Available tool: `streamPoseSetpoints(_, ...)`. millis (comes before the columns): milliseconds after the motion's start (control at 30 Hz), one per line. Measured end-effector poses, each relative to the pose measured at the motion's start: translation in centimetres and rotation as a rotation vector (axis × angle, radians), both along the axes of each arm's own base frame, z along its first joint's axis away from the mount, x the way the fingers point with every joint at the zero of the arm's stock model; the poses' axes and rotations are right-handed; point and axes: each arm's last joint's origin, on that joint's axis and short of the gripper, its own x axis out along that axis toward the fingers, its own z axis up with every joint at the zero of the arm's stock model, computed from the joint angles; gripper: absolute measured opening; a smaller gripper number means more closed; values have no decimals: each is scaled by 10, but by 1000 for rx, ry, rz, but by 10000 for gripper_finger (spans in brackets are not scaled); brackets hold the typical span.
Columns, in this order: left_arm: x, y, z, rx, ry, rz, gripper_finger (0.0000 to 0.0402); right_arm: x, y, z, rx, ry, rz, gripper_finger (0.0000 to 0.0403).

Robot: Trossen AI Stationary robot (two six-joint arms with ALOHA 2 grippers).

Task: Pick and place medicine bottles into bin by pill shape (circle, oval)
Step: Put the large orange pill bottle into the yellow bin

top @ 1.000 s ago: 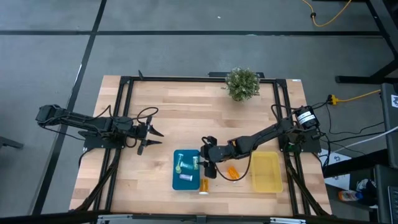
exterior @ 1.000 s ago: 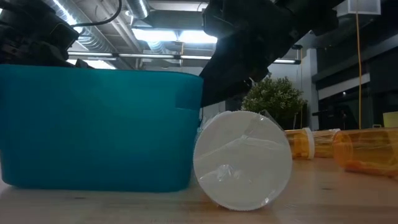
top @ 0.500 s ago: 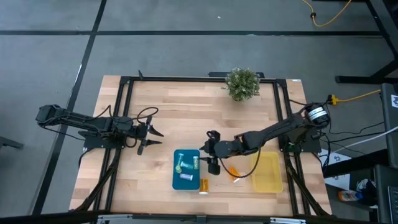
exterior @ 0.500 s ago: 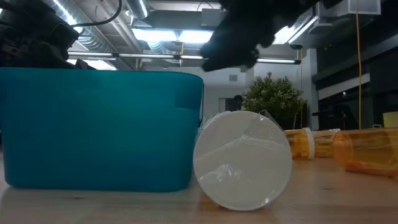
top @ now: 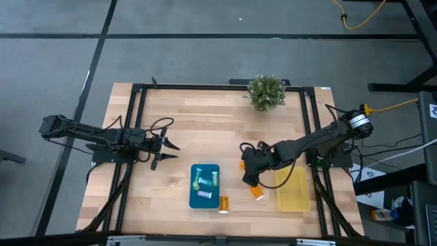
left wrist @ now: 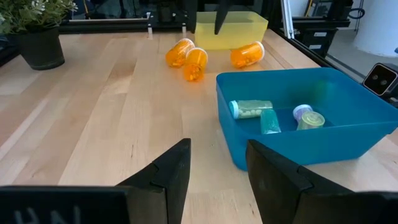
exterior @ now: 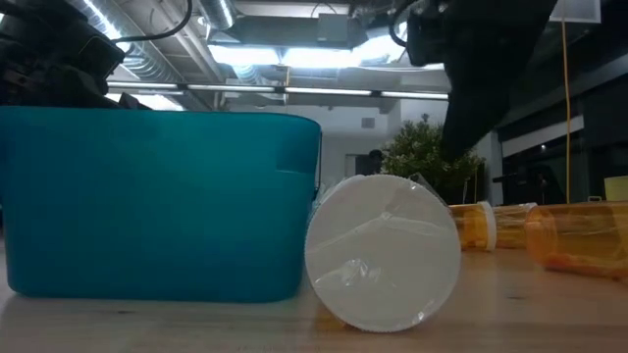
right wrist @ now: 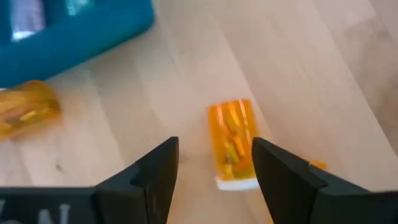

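Risk lies in the round orange bottle (right wrist: 234, 144) rolling off as the right end effector (right wrist: 214, 163), fingers parted and empty, hovers over it. It lies sideways on the tabletop (top: 205, 137) between blue bin (top: 194, 196) and yellow bin (top: 292, 190), translucent, white-capped. Left end effector (top: 164, 152) waits apart, fingers spread.

A potted green plant (top: 266, 91) is standing near the tabletop's far edge — right of its middle. A yellow cable (top: 362, 20) is lying on the grey floor (top: 205, 41) beyond the light wooden tabletop (top: 205, 130) — past its far right corner.
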Motion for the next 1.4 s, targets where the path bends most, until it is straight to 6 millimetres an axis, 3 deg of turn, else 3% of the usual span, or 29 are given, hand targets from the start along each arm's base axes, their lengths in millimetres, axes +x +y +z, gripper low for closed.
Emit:
streamPoseSetpoints(433,0,0,0,0,0,0,147,1,0,0,-17,-10,40,205)
streamPoseSetpoints(533,0,0,0,0,0,0,147,2,-1,1,-37,-31,-34,209)
streamPoseSetpoints(867,0,0,0,0,0,0,147,0,-4,-1,-70,-19,-44,291)
streamPoseSetpoints(1067,0,0,0,0,0,1,147,1,-3,-1,-48,-30,-65,303)
streamPoseSetpoints(1400,0,0,0,-1,0,0,147,-12,-8,-38,-63,-30,-43,304)
